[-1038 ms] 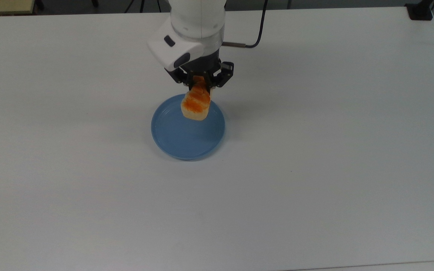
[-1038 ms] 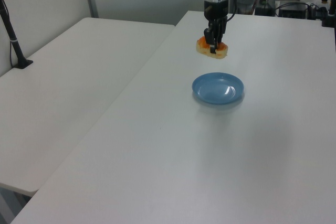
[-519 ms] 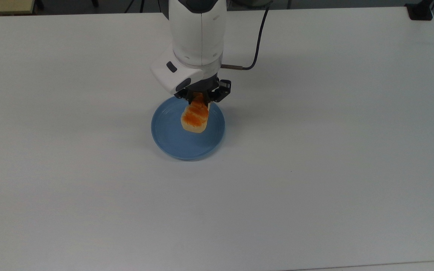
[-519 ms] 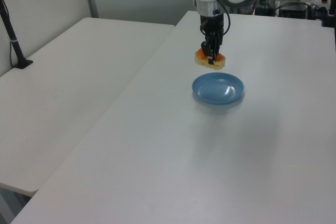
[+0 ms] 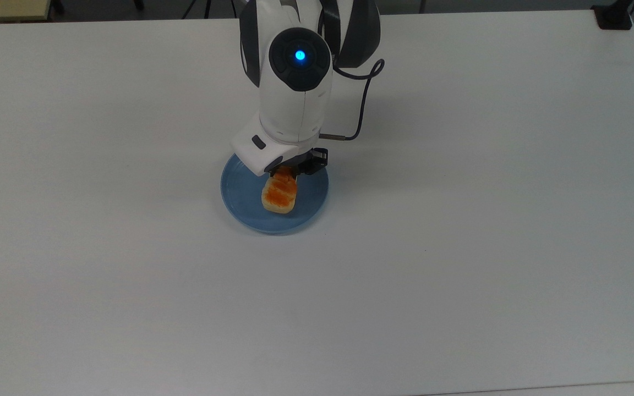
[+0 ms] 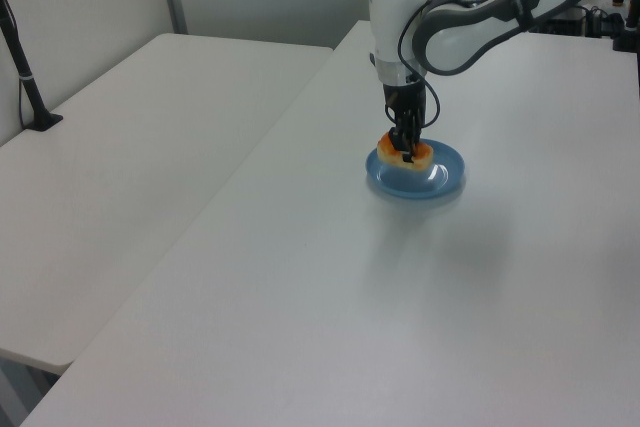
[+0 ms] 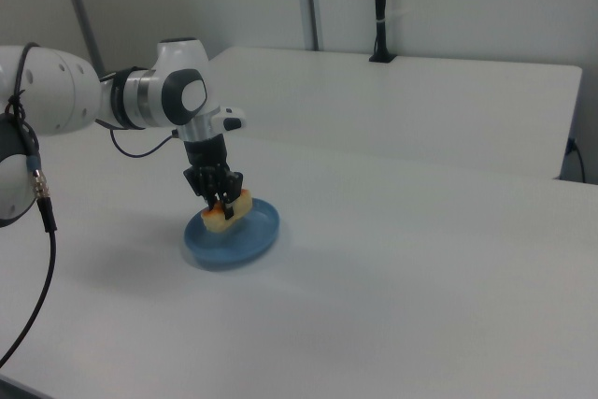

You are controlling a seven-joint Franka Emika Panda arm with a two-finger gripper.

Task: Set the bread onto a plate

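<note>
A light-blue round plate (image 5: 240, 192) (image 6: 445, 175) (image 7: 257, 235) lies on the white table. The bread (image 5: 279, 195) (image 6: 420, 154) (image 7: 236, 207), a small loaf with an orange-brown top and pale sides, hangs low over the plate's middle. I cannot tell whether it touches the plate. My gripper (image 5: 289, 171) (image 6: 406, 144) (image 7: 219, 201) points straight down and is shut on the bread's middle. In the top view the arm's white wrist covers the plate's far rim and part of the loaf.
The white table (image 5: 460, 247) stretches wide on all sides of the plate. A second white table (image 6: 130, 147) stands beside it across a narrow gap. A black post (image 6: 30, 97) is clamped to that table. A black cable (image 5: 358, 110) loops off the wrist.
The arm has come forward and down. The bread, held in the same grip, moved from above the plate's far rim to low over the plate's middle.
</note>
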